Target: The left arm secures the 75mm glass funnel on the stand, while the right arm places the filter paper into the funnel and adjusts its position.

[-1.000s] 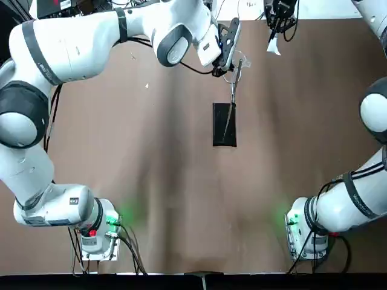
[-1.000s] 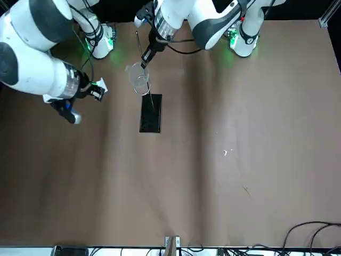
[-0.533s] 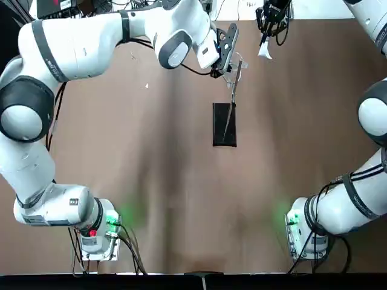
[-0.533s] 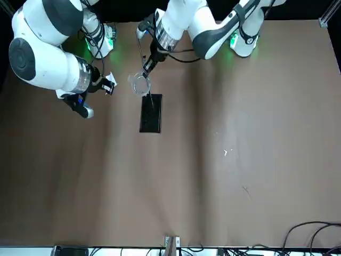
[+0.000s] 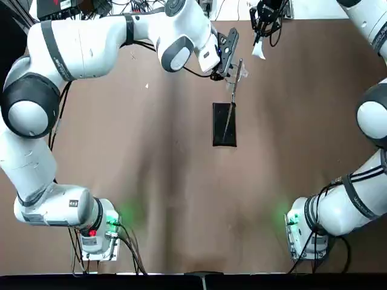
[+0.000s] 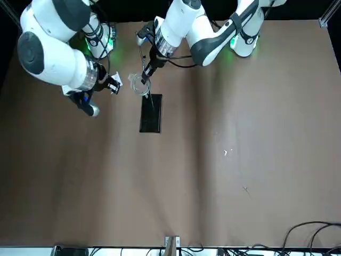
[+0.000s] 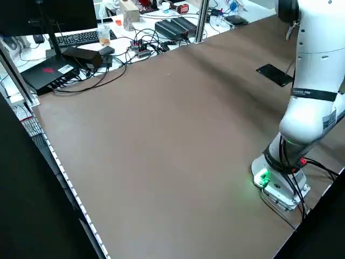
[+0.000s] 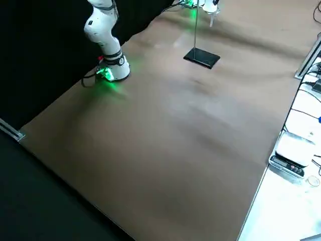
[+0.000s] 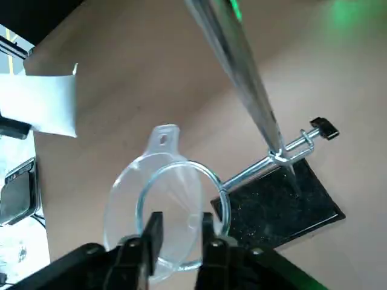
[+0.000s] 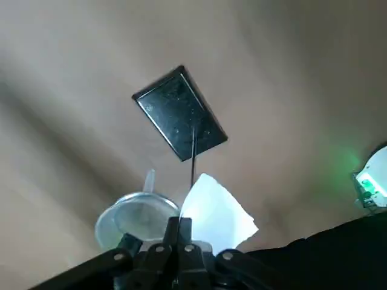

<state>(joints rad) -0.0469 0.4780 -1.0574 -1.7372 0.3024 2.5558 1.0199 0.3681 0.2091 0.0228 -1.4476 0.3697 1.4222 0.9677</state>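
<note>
Beside stand: your left gripper, parted, steadies funnel | your right gripper pinches filter paper for insertion

The brown tabletop spreads below a white side surface, which the left side view shows crowded with electronics. A black monitor stands there with a keyboard beneath it, a mouse beside the keyboard, and a clear cup near the keyboard's other end. Tangled black cables run close to a pair of dark boxes; a beige box sits farther back. In the right side view, a scale with a pale top lies beside the tabletop, near a small round clear object. Dark curtain hangs behind one edge
</note>
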